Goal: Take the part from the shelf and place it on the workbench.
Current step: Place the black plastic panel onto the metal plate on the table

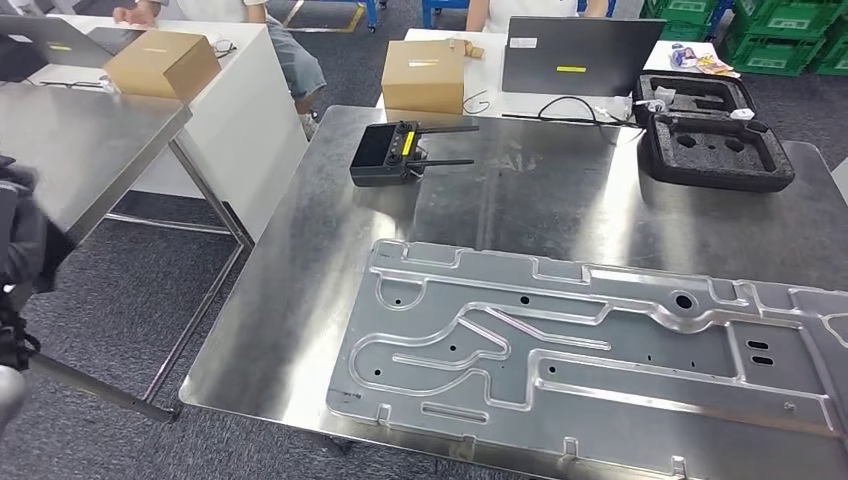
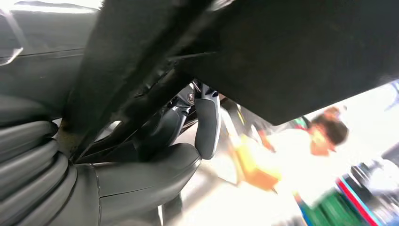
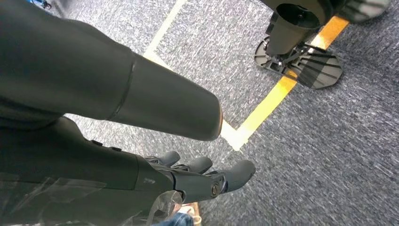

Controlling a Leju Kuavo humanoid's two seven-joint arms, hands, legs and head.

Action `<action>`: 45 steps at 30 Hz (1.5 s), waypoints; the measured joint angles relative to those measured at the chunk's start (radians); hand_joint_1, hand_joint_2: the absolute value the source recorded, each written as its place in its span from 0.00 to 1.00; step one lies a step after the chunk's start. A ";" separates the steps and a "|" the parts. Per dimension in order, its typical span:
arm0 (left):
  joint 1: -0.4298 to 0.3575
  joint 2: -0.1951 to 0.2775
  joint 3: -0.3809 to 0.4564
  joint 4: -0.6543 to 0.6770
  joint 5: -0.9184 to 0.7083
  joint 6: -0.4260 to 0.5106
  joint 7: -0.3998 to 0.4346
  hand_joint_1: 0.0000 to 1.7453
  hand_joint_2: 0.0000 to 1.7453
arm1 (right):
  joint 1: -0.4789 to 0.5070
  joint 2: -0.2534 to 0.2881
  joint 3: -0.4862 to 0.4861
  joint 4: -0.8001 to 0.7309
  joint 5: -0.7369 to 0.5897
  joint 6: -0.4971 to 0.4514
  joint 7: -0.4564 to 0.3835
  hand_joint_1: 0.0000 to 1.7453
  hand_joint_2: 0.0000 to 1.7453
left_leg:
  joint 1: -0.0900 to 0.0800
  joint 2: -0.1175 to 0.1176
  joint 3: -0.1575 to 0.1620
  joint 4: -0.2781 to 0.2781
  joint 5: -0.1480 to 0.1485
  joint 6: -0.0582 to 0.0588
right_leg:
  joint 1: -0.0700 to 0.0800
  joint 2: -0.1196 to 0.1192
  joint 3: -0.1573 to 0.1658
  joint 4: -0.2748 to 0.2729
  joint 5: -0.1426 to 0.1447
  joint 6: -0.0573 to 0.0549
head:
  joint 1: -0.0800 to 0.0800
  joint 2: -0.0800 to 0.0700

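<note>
stamped metal part [image 1: 590, 360]: flat on steel counter [image 1: 300, 320], near edge, 6 o'clock. remote controller [image 1: 395, 155]: 11 o'clock. black foam case [image 1: 715, 145]: 1 o'clock. left hand [image 2: 155, 141]: grasp cannot be told. right hand [image 3: 155, 155]: fingers [image 3: 235, 172] released, over floor.

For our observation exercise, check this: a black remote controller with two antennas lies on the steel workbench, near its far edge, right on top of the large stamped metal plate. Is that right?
Not quite. The head view shows the remote controller lying on bare workbench surface, apart from the stamped metal plate, which lies nearer the robot. The rest stands.
</note>
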 joint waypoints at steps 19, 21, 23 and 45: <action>-0.092 0.018 -0.215 0.044 -0.788 -0.226 -0.252 1.00 1.00 | -0.008 0.014 0.051 -0.003 -0.042 0.000 -0.007 0.00 0.00 | -0.012 -0.002 0.059 -0.112 0.032 0.024 | 0.008 -0.002 0.021 -0.040 0.012 0.015 | 0.008 0.000; -0.098 0.007 -0.252 0.030 -0.821 -0.233 -0.273 1.00 1.00 | -0.007 0.014 0.055 -0.003 -0.044 0.000 -0.008 0.00 0.00 | -0.012 -0.001 0.059 -0.112 0.032 0.024 | 0.006 -0.001 0.022 -0.042 0.013 0.028 | 0.008 0.000; -0.106 -0.006 -0.285 0.014 -0.845 -0.243 -0.293 1.00 1.00 | -0.007 0.016 0.061 -0.003 -0.049 0.000 -0.008 0.00 0.00 | -0.011 0.000 0.059 -0.112 0.032 0.024 | 0.006 0.000 0.021 -0.042 0.013 0.028 | 0.008 0.000; -0.147 -0.225 -0.538 -0.059 -0.768 -0.340 -0.299 1.00 1.00 | -0.005 0.016 0.106 -0.003 -0.092 0.000 0.003 0.00 0.00 | -0.005 0.000 0.062 -0.116 0.032 0.023 | 0.013 0.000 0.023 -0.041 0.012 0.026 | 0.008 0.000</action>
